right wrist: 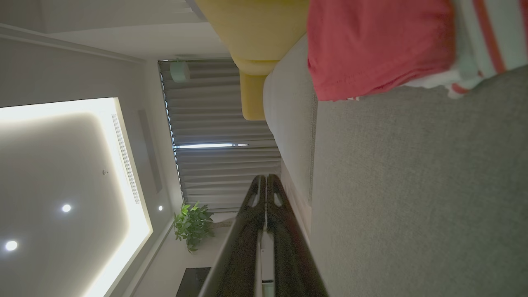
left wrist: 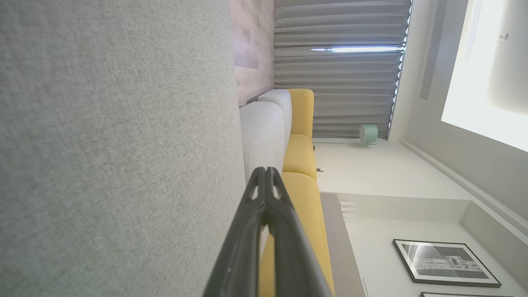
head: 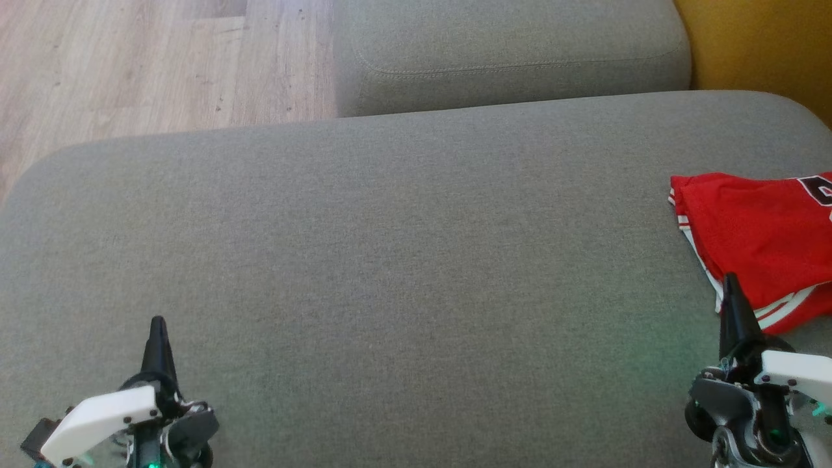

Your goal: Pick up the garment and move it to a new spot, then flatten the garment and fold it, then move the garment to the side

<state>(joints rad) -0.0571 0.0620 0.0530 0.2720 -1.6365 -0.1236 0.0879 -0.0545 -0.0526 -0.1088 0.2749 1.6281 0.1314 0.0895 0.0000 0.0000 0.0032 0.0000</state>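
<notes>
The garment [head: 754, 227] is a red jersey with white-and-red striped trim and a dark numeral, lying folded at the right edge of the grey sofa cushion [head: 390, 273]. My right gripper [head: 731, 283] is shut, its tip just in front of the jersey's near striped hem, with nothing held. In the right wrist view the garment [right wrist: 375, 45] lies beyond and to the right of the shut right gripper [right wrist: 266, 178]. At the lower left my left gripper [head: 157, 323] hovers shut over bare cushion, far from the jersey. The left wrist view shows this left gripper [left wrist: 265, 170] closed and empty.
A second grey cushion [head: 507, 52] sits behind the main one. Wooden floor [head: 149, 58] shows at the upper left, and a yellow seat [head: 767, 45] at the upper right. A wide stretch of bare cushion lies between my grippers.
</notes>
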